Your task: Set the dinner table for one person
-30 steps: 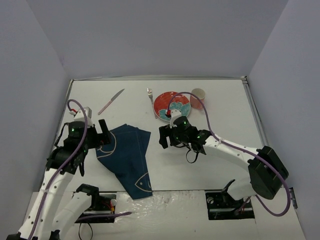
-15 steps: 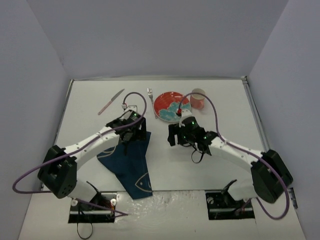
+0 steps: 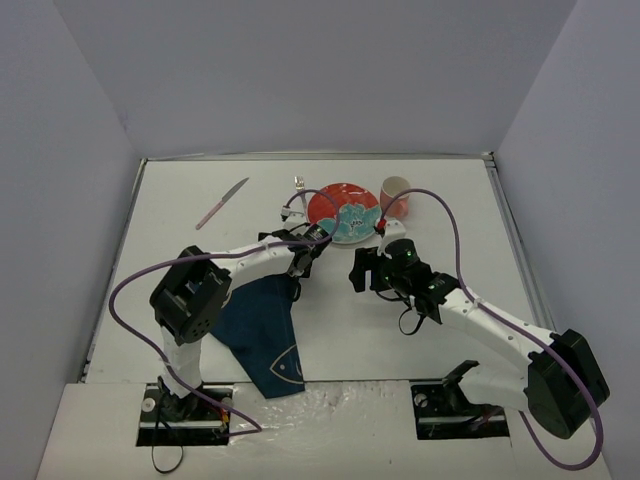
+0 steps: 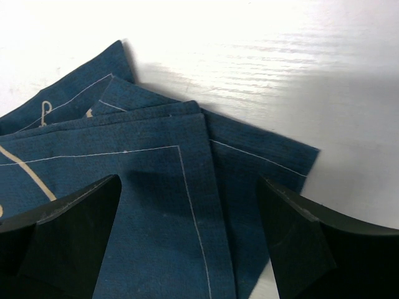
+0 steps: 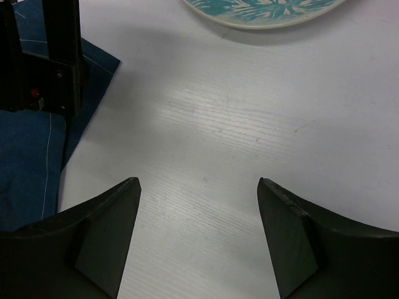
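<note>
The white dinner table [image 3: 455, 235] carries a folded navy placemat [image 3: 255, 325] with a white fish drawing at the near left. At the back stand a red and teal plate [image 3: 340, 212], a pink cup [image 3: 396, 197], a fork [image 3: 298, 185] and a pink-handled knife [image 3: 222, 203]. My left gripper [image 3: 298, 275] is open and empty, its jaws hovering over the placemat's [image 4: 156, 187] far right corner, as the left wrist view [image 4: 188, 184] shows. My right gripper [image 3: 360, 275] is open and empty over bare table just right of the placemat [image 5: 31, 168], below the plate [image 5: 268, 12].
Grey walls close in the table on three sides. The left arm [image 3: 240, 262] lies stretched across the placemat's far edge. The left gripper's fingers [image 5: 59, 62] show in the right wrist view, close to my right gripper. Purple cables loop over both arms.
My left arm has swung from the table's left side across to the placemat's far right corner. My right gripper has shifted a little to the right and away from the placemat.
</note>
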Tool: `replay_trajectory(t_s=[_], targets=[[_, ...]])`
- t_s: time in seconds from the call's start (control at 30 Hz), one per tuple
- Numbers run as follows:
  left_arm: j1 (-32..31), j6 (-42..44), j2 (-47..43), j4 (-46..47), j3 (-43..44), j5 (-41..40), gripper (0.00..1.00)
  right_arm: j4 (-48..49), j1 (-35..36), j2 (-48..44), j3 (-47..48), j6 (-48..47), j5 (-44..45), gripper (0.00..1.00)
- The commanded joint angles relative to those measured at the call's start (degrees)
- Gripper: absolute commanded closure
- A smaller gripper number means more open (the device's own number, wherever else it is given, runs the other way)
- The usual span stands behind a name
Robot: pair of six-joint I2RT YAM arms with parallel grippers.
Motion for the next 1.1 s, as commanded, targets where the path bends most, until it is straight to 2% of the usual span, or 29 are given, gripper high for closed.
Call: replay_trajectory(t_s=[0.0, 0.17, 0.33, 0.57, 0.67, 0.8, 0.87, 0.9, 0.93, 1.07], targets=[[-0.07, -1.73, -1.5, -2.94, 1.73, -4.76, 0.15, 3.23, -0.41, -1.38, 0.13, 0.19, -0.4, 0.28], [-0.07, -2.88, -0.11, -2.7, 0.68, -4.5, 0.21, 5.53, -0.46, -0.34, -0.43, 1.01, -2.74, 0.28], [-0.07, -3.75, 0.84, -3.23, -0.54, -4.19, 0.34, 8.05, -0.45, 0.14, -1.3, 2.19, -4.61, 0.28], [0.02, -4.5, 0.66, -3.21, -2.13, -4.08, 0.45, 9.78, -0.45, 0.14, -2.38, 2.85, -5.7, 0.28], [0.02, -4.63, 0.71, -3.42, -2.53, -4.21, 0.56, 9.95, -0.45, 0.48, -2.32, 2.9, -5.96, 0.28], [0.11, -4.61, -0.03, -3.18, -3.21, -4.43, 0.76, 10.31, -0.45, 1.57, -1.35, 2.42, -6.83, 0.28], [0.28, -4.33, -1.3, -2.85, -3.83, -4.44, 0.92, 11.38, -0.34, 2.91, -0.38, 2.62, -7.8, 0.29], [0.3, -4.22, -2.3, -2.5, -4.44, -4.36, 0.96, 11.83, -0.18, 3.39, 0.23, 2.77, -8.14, 0.29], [0.37, -3.96, -2.96, -2.15, -4.53, -4.35, 0.99, 12.39, -0.15, 4.17, 0.35, 2.79, -8.4, 0.29], [0.33, -2.53, -8.58, -0.37, -7.3, -3.16, 1.0, 14.4, 0.93, 8.86, 3.77, 3.04, -9.48, 0.29]])
